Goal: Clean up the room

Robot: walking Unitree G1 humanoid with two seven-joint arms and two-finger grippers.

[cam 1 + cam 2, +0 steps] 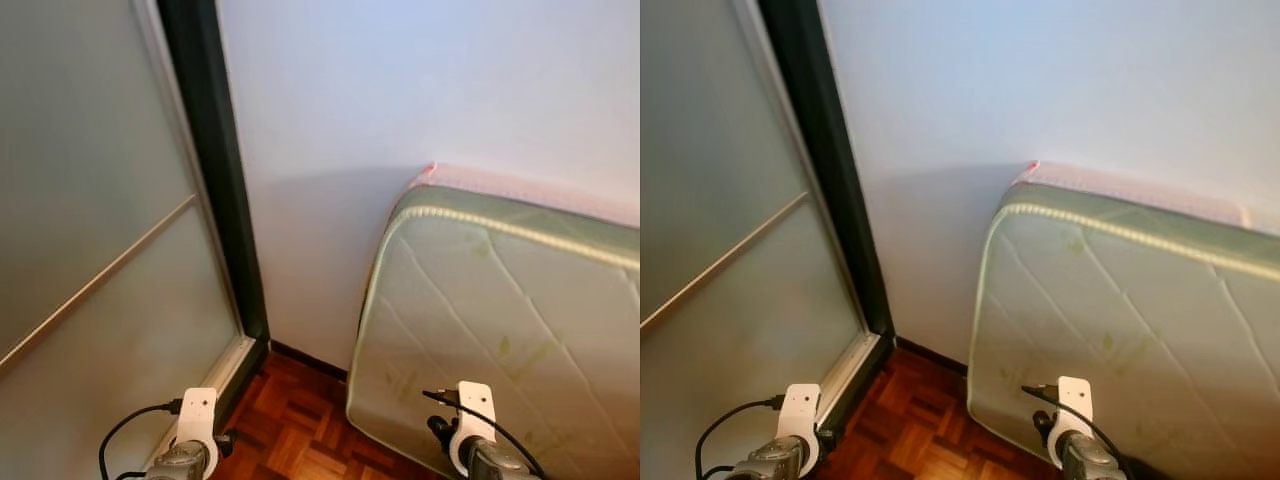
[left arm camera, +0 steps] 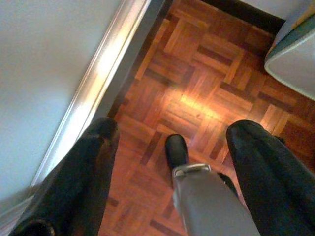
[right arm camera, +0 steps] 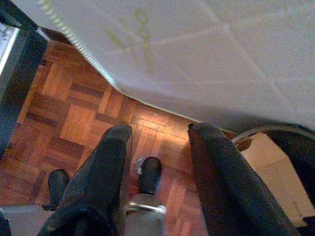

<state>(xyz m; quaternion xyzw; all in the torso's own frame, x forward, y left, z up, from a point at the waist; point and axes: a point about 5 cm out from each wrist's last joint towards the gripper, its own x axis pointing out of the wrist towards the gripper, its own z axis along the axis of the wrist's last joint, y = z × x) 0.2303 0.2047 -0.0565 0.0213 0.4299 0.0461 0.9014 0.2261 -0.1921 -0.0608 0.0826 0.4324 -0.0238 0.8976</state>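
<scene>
A: Nearest, at the frame's bottom, left gripper [image 2: 170,147] and right gripper [image 3: 157,142] hang released, grasping nothing, over glossy parquet floor [image 2: 197,93].

B: No clutter visible here. I'd turn slowly, arms tucked, to find some.

A: Farther, right: a quilted, stained mattress [image 1: 500,330] leans on the smooth wall [image 1: 400,90]; upper left, a frosted sliding door [image 1: 90,220].

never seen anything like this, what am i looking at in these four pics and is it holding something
It is a walking humanoid robot. The two upper pictures come from its head camera, facing a room corner: a frosted glass sliding door, a white wall, and a pale green quilted mattress leaning on edge against that wall. The two lower pictures come from wrist cameras looking down along each gripper's black fingers at the reddish parquet floor. The left gripper and right gripper are both open and hold nothing.
</scene>
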